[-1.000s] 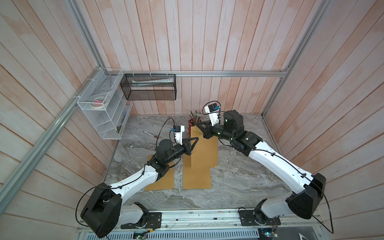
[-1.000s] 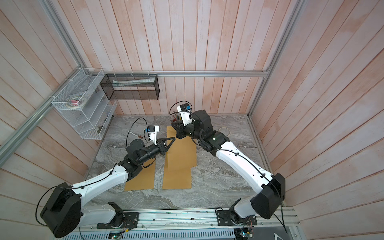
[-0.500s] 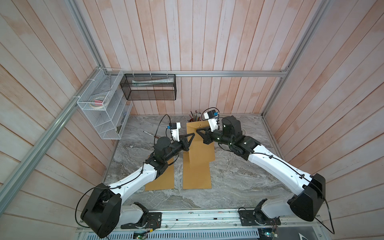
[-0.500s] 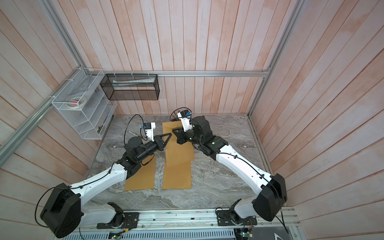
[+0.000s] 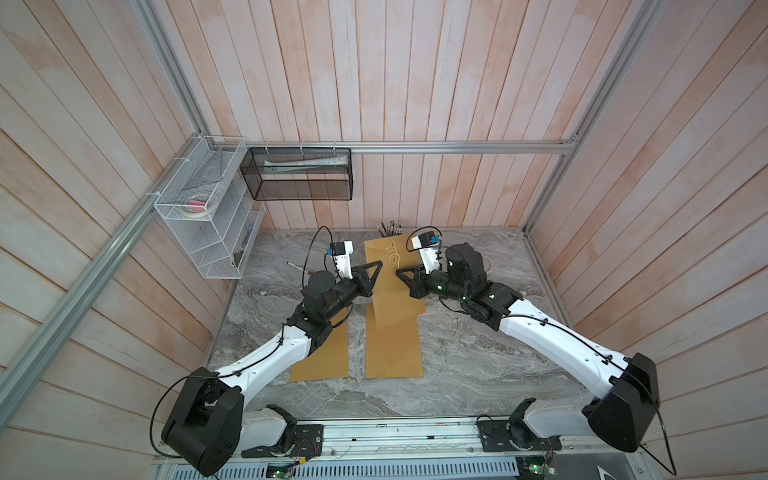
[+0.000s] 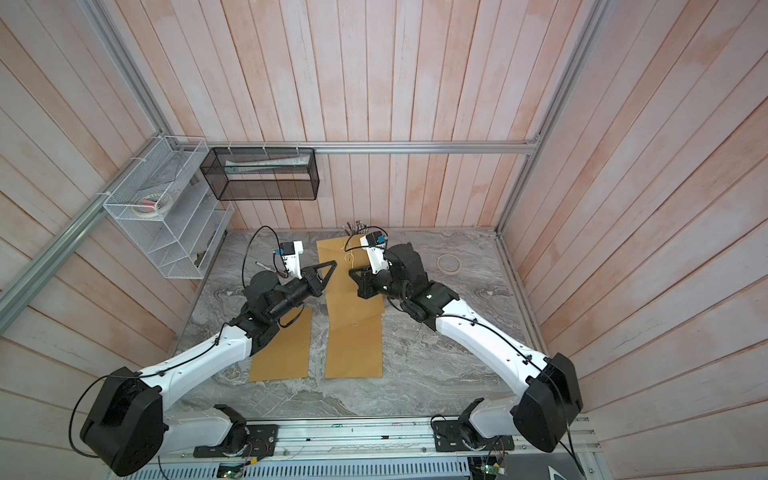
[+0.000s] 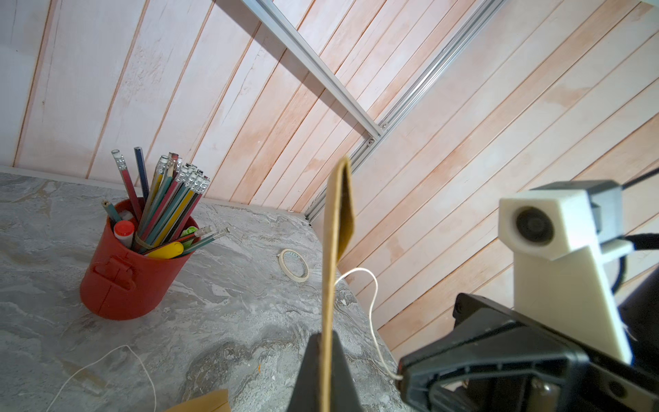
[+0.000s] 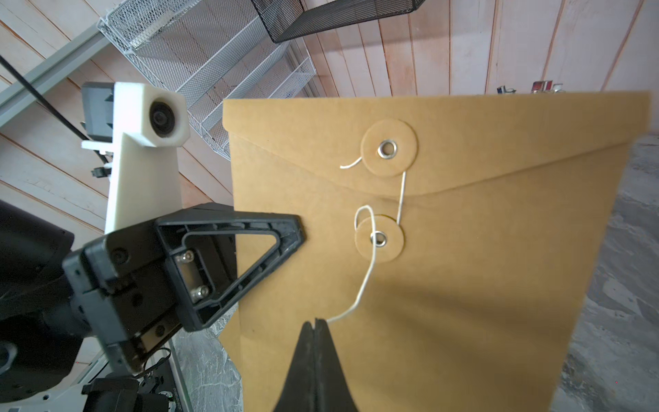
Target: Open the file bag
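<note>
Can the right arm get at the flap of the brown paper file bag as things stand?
Probably not yet: the right pincer is shut on the white string, which loops round the lower cardboard disc. The file bag's flap faces it unobstructed; the left pincer clamps only a side edge.

No writing can be read in any view: the file bag (image 8: 463, 285) shows plain brown paper, and any marks on the pencils (image 7: 171, 199) in the red cup (image 7: 121, 285) are illegible (too small and blurred).
</note>
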Robot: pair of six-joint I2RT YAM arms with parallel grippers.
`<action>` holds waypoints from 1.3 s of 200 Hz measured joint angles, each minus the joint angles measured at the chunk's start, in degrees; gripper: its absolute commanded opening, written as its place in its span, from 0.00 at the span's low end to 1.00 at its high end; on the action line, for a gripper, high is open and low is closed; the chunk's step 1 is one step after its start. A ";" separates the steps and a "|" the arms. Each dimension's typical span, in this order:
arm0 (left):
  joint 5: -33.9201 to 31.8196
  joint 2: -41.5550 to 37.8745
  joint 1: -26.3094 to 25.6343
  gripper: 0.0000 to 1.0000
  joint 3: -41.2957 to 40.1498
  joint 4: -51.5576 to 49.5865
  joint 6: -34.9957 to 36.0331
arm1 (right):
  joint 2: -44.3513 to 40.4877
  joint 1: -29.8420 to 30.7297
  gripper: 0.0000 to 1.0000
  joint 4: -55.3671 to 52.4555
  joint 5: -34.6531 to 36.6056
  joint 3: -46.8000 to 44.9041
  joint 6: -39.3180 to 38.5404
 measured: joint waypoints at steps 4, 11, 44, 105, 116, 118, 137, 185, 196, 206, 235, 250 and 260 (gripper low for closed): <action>-0.02 0.00 0.02 0.00 0.00 0.00 0.00 | -0.07 0.00 0.00 0.02 0.04 -0.17 0.02; -0.02 0.00 0.07 0.00 0.00 0.00 -0.02 | -0.20 0.00 0.00 -0.02 0.07 -0.55 0.07; -0.31 -0.50 0.37 0.00 -0.02 -0.02 -0.02 | -0.52 0.00 0.00 0.04 0.17 -1.81 0.92; -1.09 -1.57 0.76 0.00 -0.02 0.24 -0.04 | -1.22 0.07 0.00 1.25 0.26 -5.14 2.19; -1.11 -1.62 0.76 0.00 -0.02 0.35 -0.04 | -1.22 0.07 0.00 1.31 0.28 -5.40 2.45; -1.09 -1.62 0.76 0.00 -0.02 0.37 -0.04 | -1.22 0.07 0.00 1.33 0.28 -5.46 2.45; -1.09 -1.62 0.76 0.00 -0.02 0.37 -0.04 | -1.25 0.07 0.00 1.57 0.31 -5.86 2.58; -1.31 -2.58 0.96 0.00 -0.15 0.39 -0.04 | -1.42 0.07 0.00 1.68 1.20 -6.36 2.58; -1.29 -2.82 1.05 0.00 -0.17 0.39 -0.04 | -1.66 0.07 0.00 1.68 1.51 -6.78 2.58; -1.31 -2.99 1.09 0.00 -0.17 0.39 -0.04 | -1.77 0.04 0.00 1.64 1.77 -7.06 2.58; -1.33 -3.43 1.14 0.00 -0.31 0.37 -0.04 | -2.16 -0.09 0.00 1.62 2.25 -7.78 2.58; -1.33 -3.80 1.16 0.00 -0.66 0.39 -0.04 | -2.51 -0.39 0.00 1.38 2.49 -8.17 2.58; -1.31 -3.91 1.20 0.00 -0.83 0.39 -0.04 | -2.75 -0.70 0.00 1.29 2.71 -8.44 2.58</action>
